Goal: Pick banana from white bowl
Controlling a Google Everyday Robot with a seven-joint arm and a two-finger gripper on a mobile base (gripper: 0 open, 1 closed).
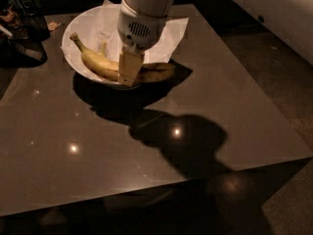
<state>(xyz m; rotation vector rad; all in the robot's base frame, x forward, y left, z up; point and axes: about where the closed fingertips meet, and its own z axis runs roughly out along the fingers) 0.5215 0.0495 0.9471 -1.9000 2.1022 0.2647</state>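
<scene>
The banana point(98, 63) is long, curved and yellow, with a greenish stem at the upper left and a dark brown bruised end point(159, 72) at the right. My gripper point(129, 68) comes down from above and is shut on its middle. The banana hangs level over the front rim of the white bowl point(80, 26), a little above it. The bowl stands at the far left of the dark table, with a crumpled white paper liner point(171, 31) sticking out on the right. The tip of a paler banana shows in the bowl behind the held one.
A dark wire-mesh container point(29, 11) and small clutter point(10, 16) stand at the table's far left corner. The glossy dark table point(146, 151) reaches to a front edge low in the view. Floor lies to the right.
</scene>
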